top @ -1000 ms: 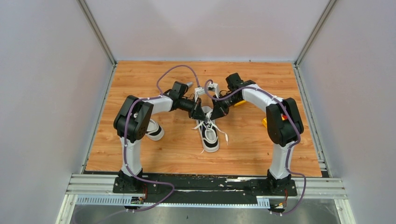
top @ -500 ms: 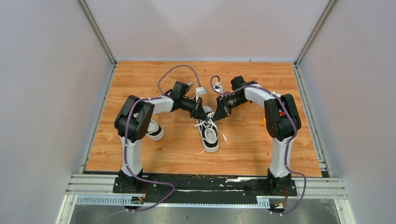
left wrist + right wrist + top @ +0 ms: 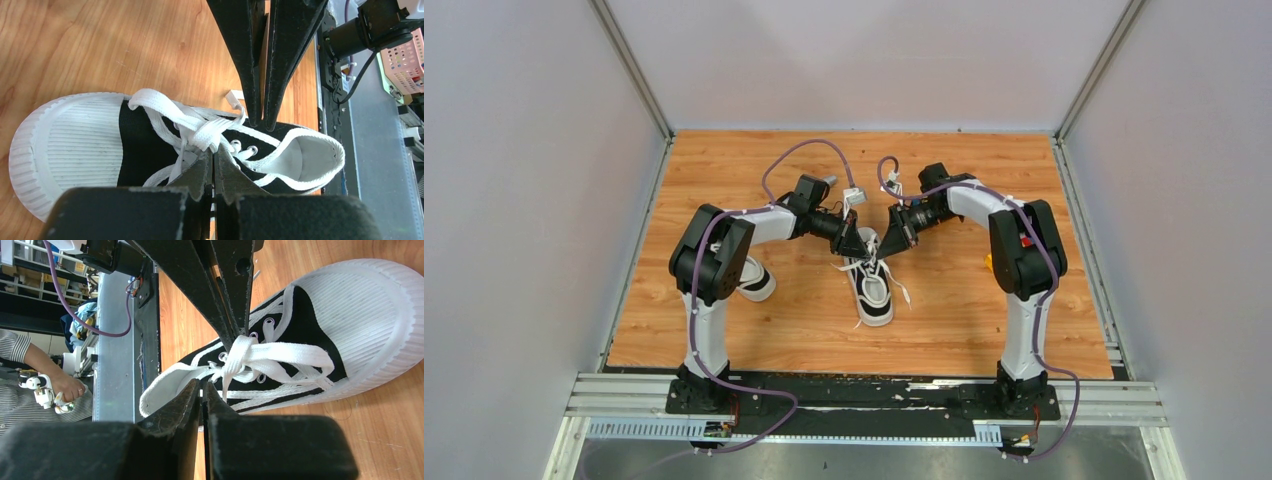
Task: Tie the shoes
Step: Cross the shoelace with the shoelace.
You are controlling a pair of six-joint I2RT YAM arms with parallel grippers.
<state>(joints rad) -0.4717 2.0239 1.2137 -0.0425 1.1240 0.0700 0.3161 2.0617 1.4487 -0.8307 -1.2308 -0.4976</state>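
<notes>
Top view, centre shoe: the centre shoe (image 3: 875, 295) is lying mid-surface (image 3: 984, 190), heel toward the arm bases, sitting where either arm can be getting at it
Top view, second shoe: the second shoe (image 3: 757, 281) is sitting well apart to the left, half hidden behind the left arm
Top view, arms: the left end effector (image 3: 856, 246) and right end effector (image 3: 891, 240) are hovering over the far half of the shoe from opposite sides, so each can be taking one side of the laces (image 3: 865, 267); their finger state is not reading from up here
Left wrist, own fingers: pressed together, the tips are sitting right at the crossing of the laces and looking to be pinching it
Left wrist, opposite tool: the right end effector's fingers (image 3: 242, 55) are pointing down beside the eyelets with only a sliver between them, a lace end curling against the tip
Left wrist, extra: the ribbed toe cap (image 3: 60, 145), covered by the arms from above, is showing plainly here
Right wrist, own fingers: squeezed together beside the shoe's opening; whether a strand is caught I cannot tell
Right wrist, opposite tool: the left tips are biting on top of the crossing, backing up the pinch
Right wrist, judgement: a bow loop is showing at the knot, so the tying is looking well along
</notes>
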